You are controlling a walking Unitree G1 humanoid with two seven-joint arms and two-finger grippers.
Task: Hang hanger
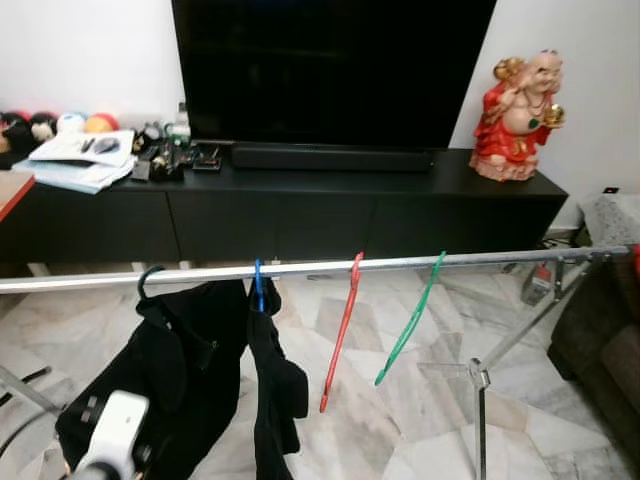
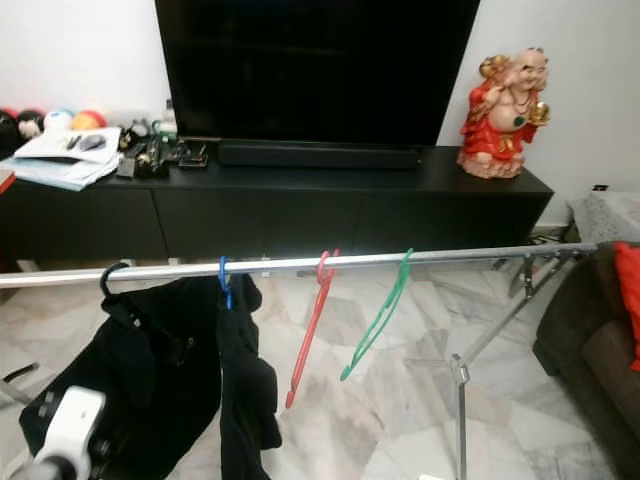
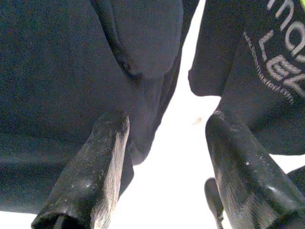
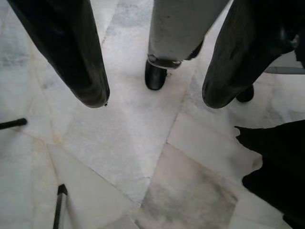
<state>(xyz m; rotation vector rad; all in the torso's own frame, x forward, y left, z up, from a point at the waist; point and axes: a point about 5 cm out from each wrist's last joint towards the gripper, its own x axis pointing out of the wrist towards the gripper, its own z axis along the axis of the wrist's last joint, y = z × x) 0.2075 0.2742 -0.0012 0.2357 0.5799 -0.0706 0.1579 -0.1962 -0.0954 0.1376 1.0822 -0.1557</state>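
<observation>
A silver rail (image 1: 320, 268) runs across the room on a folding rack, and four hangers are on it. At the robot's left a black hanger hook (image 1: 147, 278) carries a black garment (image 1: 180, 370); just beside it a blue hanger (image 1: 258, 285) holds a second black piece (image 1: 275, 390) that droops lower. Further right, a bare red hanger (image 1: 342, 335) dangles tilted from the rail, and next to it a bare green hanger (image 1: 412, 320) tilts the same way, the two close but apart.

The left arm's white wrist (image 1: 115, 430) sits low in front of the black garment. Its left pincer (image 3: 164, 162) points slantwise down at the dark cloth, fingers (image 3: 102, 157) spread apart with nothing between them. The right pincer (image 4: 155, 100) aims at the marble floor (image 4: 143, 157), also spread wide and empty; a grey stand leg with a black foot is past its fingertips.

Behind the rail stands a long black counter (image 1: 300, 210) with a big dark television (image 1: 330, 70), a red figurine (image 1: 518, 115) and papers (image 1: 80, 158).
</observation>
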